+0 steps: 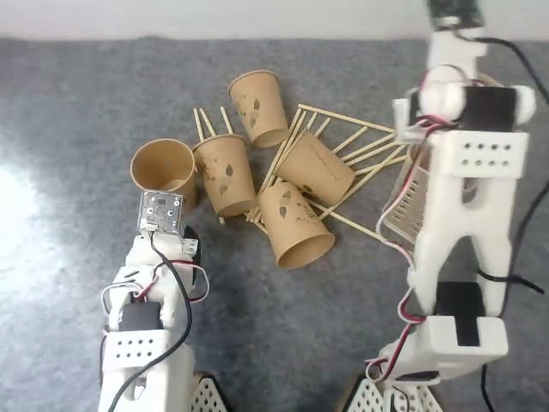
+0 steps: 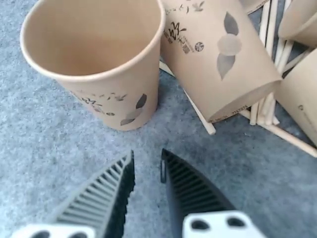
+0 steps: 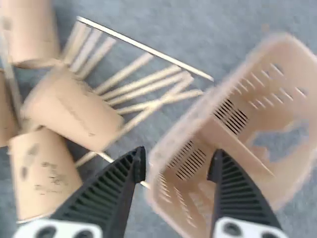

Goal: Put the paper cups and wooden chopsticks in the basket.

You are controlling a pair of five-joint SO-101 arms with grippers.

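Five brown paper cups lie clustered on the grey carpet. One cup [image 1: 163,167] [image 2: 94,64] stands upright, and the others [image 1: 225,172] [image 1: 257,105] [image 1: 316,167] [image 1: 293,225] lie on their sides. Wooden chopsticks [image 1: 360,146] [image 3: 143,82] fan out under and between them. My left gripper [image 2: 147,157] sits just short of the upright cup, open by a narrow gap with nothing in it. A translucent basket [image 1: 410,202] [image 3: 257,89] is tilted to the right of the pile. My right gripper [image 3: 179,156] is partly open, its fingers on either side of the basket's near corner.
The right arm [image 1: 467,197] stretches over the table's right side and covers part of the basket. A lying cup [image 2: 223,54] and a chopstick [image 2: 198,111] are close beside the upright cup. Bare carpet [image 1: 69,103] lies to the left and in front.
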